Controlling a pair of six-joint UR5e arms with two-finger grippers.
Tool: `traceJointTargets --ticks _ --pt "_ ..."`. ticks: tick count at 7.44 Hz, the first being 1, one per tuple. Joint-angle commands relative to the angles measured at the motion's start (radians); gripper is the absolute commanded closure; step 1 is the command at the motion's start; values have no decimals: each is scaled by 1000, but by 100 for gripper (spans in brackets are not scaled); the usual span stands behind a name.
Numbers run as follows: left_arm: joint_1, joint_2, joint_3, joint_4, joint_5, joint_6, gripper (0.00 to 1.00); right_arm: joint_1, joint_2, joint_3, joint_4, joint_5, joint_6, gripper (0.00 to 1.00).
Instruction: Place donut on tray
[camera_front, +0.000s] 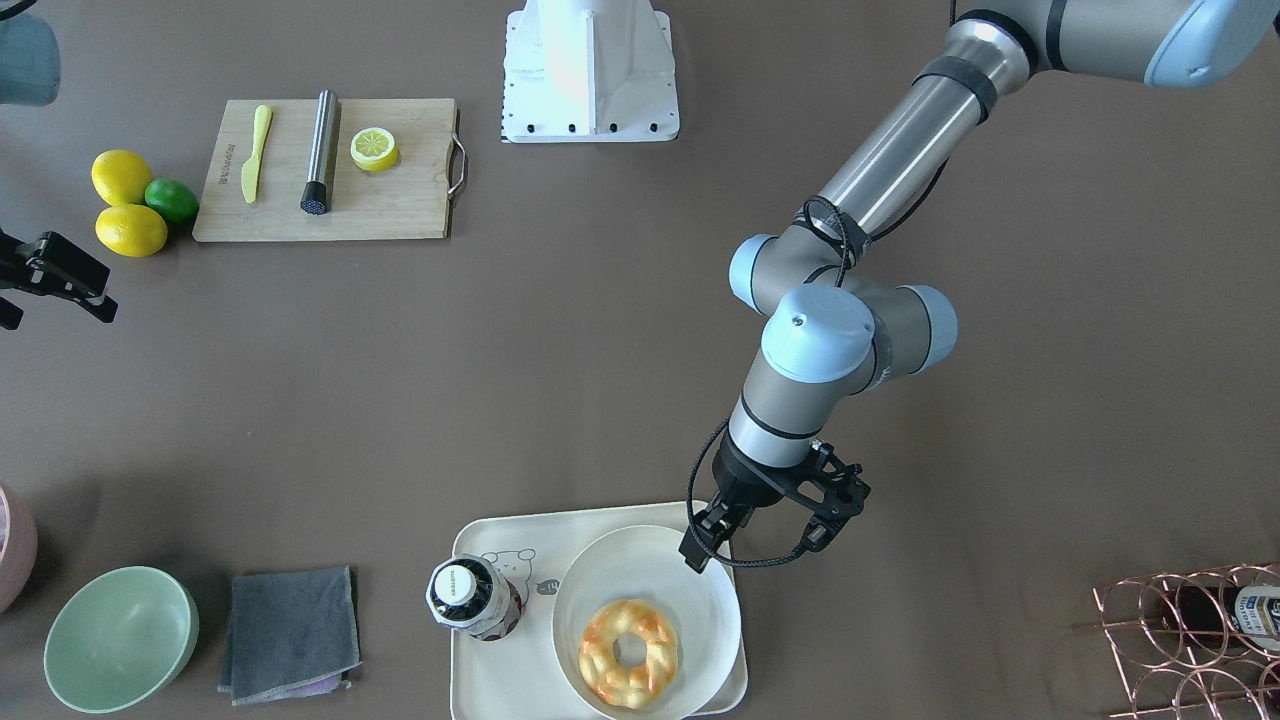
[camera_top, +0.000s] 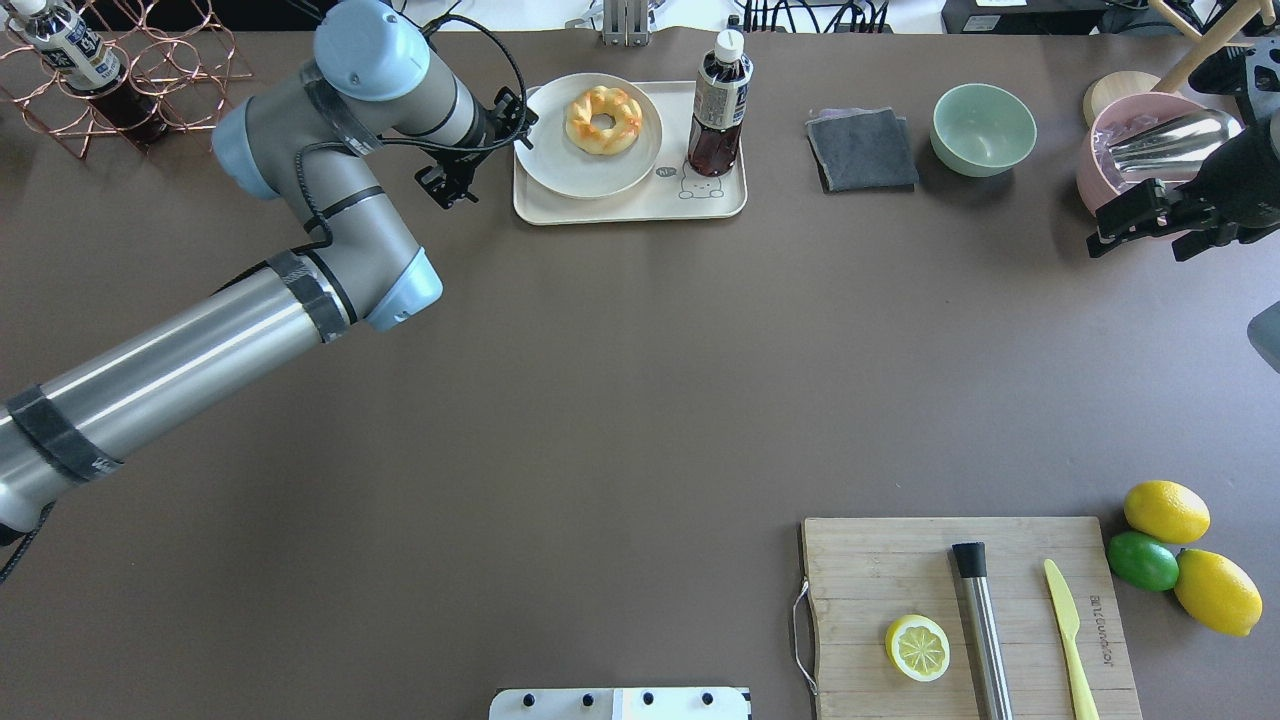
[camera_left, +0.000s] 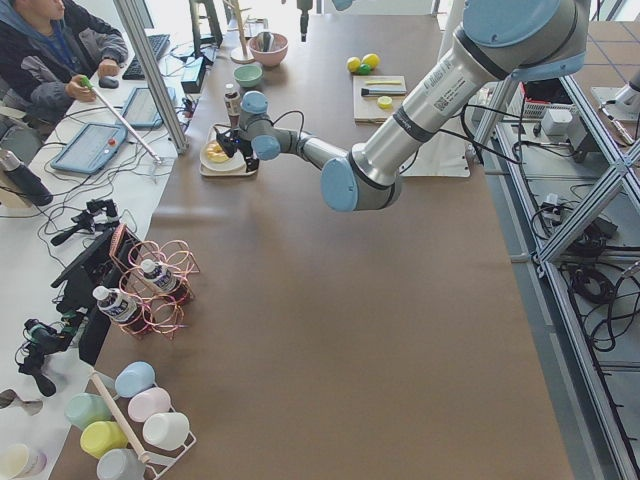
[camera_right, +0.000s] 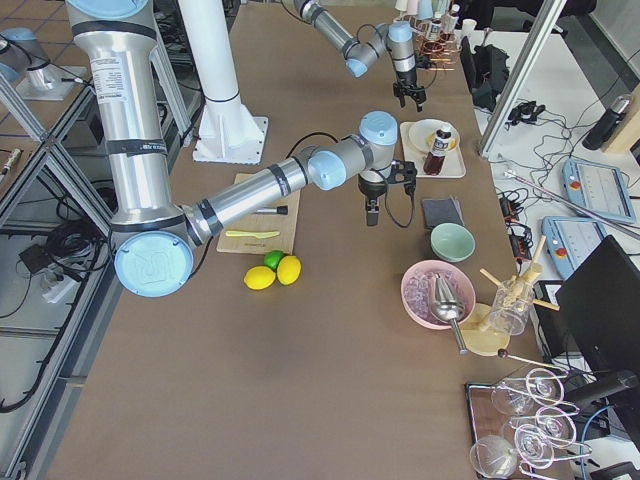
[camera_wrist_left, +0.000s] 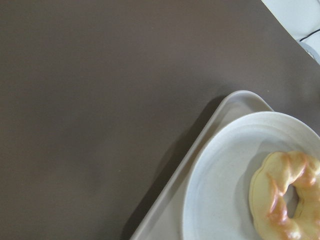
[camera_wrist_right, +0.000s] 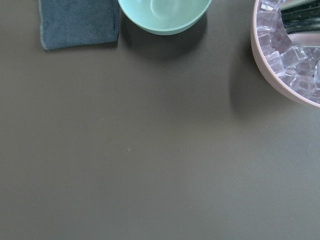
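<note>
On the plate (camera_top: 588, 150), donut (camera_top: 603, 119) waits within the tray (camera_top: 630, 205).
Left tool (camera_front: 765, 535), apparently open and empty, hovers beside the plate; donut looks light, glossy, probably slippery: pinch one braided side through the hole.

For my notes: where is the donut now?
In the overhead view the donut lies on the white plate on the tray, left of the bottle.

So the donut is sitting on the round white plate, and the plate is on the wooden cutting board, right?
Not quite. The donut is on the round white plate, but the plate sits on the cream tray, beside a bottle. The wooden cutting board is far across the table. The overhead view shows this.
</note>
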Motion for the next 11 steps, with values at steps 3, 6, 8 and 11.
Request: traceJointTargets --ticks 3,6,8,11 --pt "-119 451 -645 347 -169 574 2 16 -41 -14 0 -8 -101 0" --pt "-284 739 -835 369 -239 937 2 47 -66 -18 1 -14 -111 0" --pt "-492 896 -845 366 -337 1323 2 119 -78 -59 0 -5 -241 0" --pt "-761 1053 -799 360 -411 1774 2 166 -100 -67 -6 1 -323 0"
